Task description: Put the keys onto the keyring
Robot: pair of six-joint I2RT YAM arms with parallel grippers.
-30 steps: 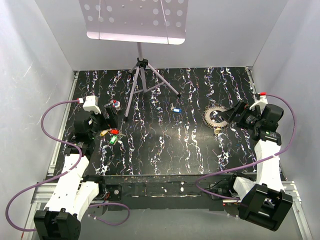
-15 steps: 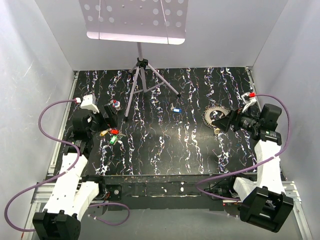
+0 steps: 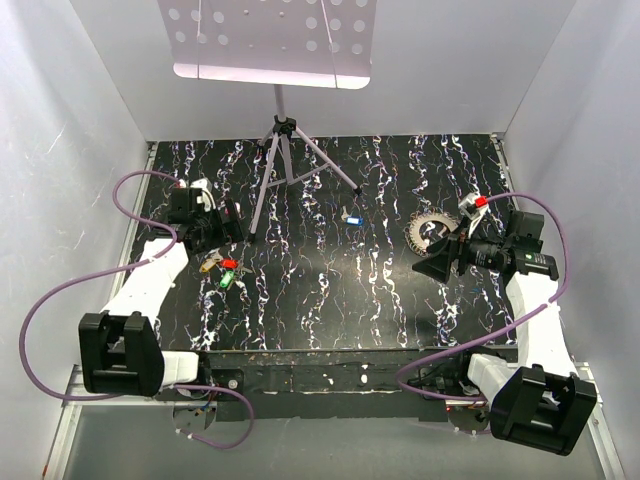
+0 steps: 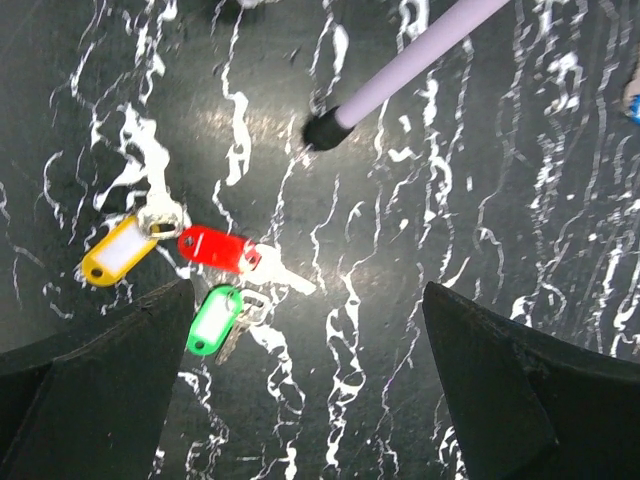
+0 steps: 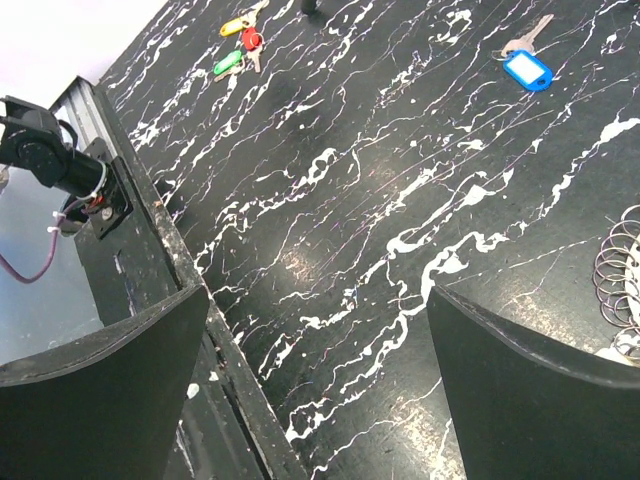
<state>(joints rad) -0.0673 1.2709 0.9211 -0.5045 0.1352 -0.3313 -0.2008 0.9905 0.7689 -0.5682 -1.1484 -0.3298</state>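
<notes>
Table [image 3: 340, 300]: flat black top, glossy, veined with white marble-like streaks.
Music stand [image 3: 270, 40]: pale perforated sheet-metal desk on thin tubular tripod legs.
Left gripper [image 4: 307, 290]: matte black wedge fingers, jaws spread wide, empty, above the key cluster.
Right gripper [image 5: 318, 290]: same build, jaws spread wide, empty, just beside the keyring.
Keyring [image 3: 425, 228]: thin grey metal ring with fringe of small wire loops, lying flat on the table's right side.
Keys, oblong plastic tags on small metal blades: red key [image 4: 215, 247], yellow key [image 4: 118, 250] and green key [image 4: 213, 320] clustered at left; blue key [image 5: 527, 68] alone near centre.
</notes>
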